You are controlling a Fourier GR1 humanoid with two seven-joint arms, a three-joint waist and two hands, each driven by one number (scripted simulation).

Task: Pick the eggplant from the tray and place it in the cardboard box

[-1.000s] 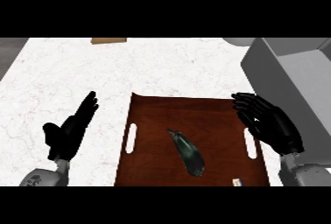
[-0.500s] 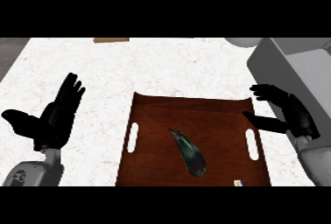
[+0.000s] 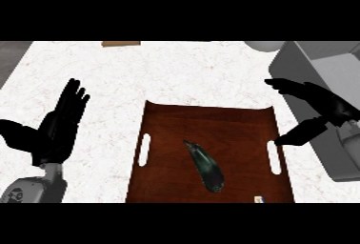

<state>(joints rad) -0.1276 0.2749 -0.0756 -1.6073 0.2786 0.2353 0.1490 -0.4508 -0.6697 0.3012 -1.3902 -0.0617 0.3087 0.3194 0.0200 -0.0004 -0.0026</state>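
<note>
A white marbled counter [image 3: 175,71] carries a dark wooden tray [image 3: 211,121] at its near edge, and the eggplant [image 3: 205,167] lies slantwise in the middle of the tray's near half, touched by neither hand. The left hand [image 3: 53,136] shows over the counter left of the tray, fingers straight and up, holding nothing. The right hand [image 3: 327,112] hangs open and empty over the tray's right edge, fingers stretched out and thumb pointing down toward the rim, in front of the grey box [image 3: 309,62] at the counter's right edge.
</note>
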